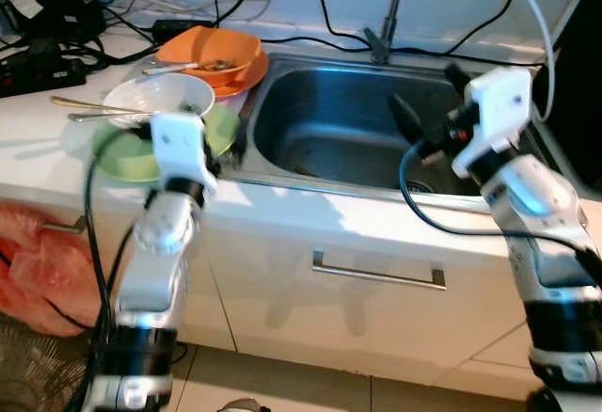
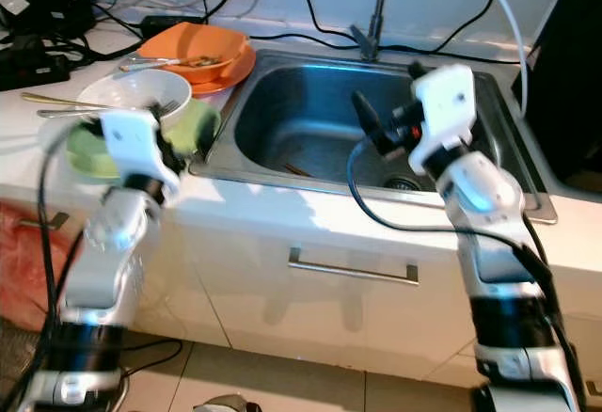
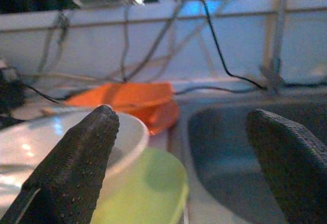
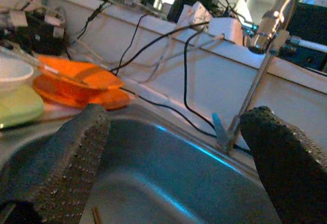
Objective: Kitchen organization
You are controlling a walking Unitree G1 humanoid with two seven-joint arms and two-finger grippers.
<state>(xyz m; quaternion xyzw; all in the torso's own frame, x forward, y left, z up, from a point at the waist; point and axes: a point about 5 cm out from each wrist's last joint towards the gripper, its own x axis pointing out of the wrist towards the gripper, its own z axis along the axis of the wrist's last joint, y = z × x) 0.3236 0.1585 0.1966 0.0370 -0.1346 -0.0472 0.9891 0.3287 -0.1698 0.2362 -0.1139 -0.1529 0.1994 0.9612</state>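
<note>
Two hands spread wide: left hand point(image 3: 179, 147) by stacked bowls point(image 1: 160, 97), right hand point(image 4: 179, 147) apparently above sink point(image 1: 329, 120).

White bowl point(image 1: 158, 95) sits upright on the green plate point(image 1: 127, 156), beside the sink point(image 1: 353, 128); orange bowl point(image 1: 209, 52) rests on an orange plate point(image 1: 243, 77) behind.

Domestic kitchen. Evidence: stainless steel sink point(image 1: 348, 120) with tap point(image 1: 390, 12) set in a white counter point(image 1: 282, 207), handled drawer point(image 1: 376, 271) beneath — used dishes beside the basin: orange bowl point(image 1: 209, 52), white bowl point(image 1: 155, 97), green plate point(image 1: 127, 158).
</note>
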